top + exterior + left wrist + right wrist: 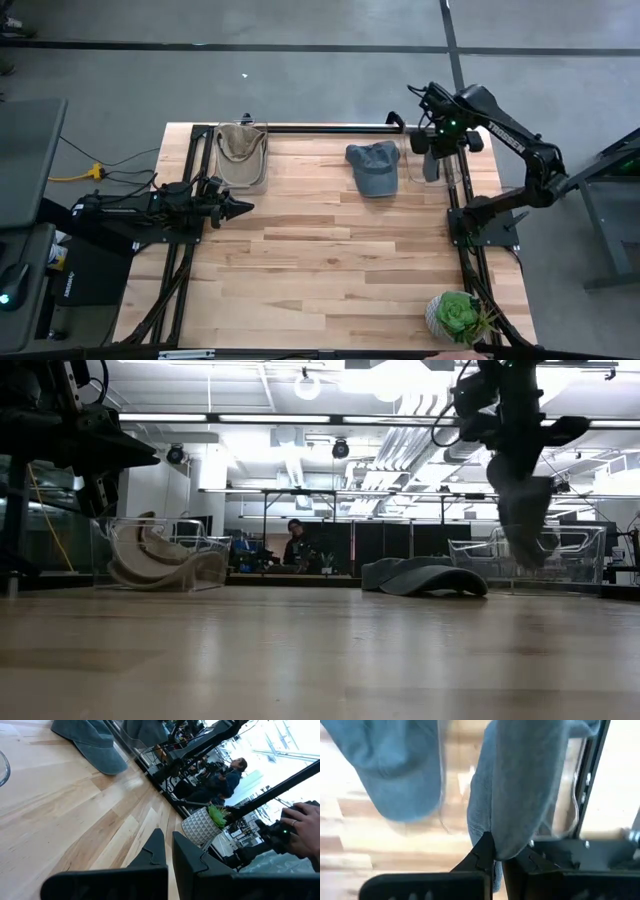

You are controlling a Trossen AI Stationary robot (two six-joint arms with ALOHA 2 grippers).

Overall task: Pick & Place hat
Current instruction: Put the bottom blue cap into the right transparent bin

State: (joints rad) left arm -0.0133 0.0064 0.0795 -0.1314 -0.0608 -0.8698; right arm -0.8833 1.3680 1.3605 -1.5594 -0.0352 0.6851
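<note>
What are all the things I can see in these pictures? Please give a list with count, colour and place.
held hat: one, grey-blue, hanging from the right gripper above the clear bin on the right
hat on table: one, grey-blue, far middle-right of the table
tan hats: more than one, exact count unclear, in the clear bin on the far left
clear bins: two, transparent, far left and far right
potted plant: one, green in a white pot, near right corner
table: one, light wood
people: more than one, one in dark clothes in the room behind, another with just the hands showing at the near right
left gripper: shut, empty, left side of the table
right gripper: shut on the held hat
</note>
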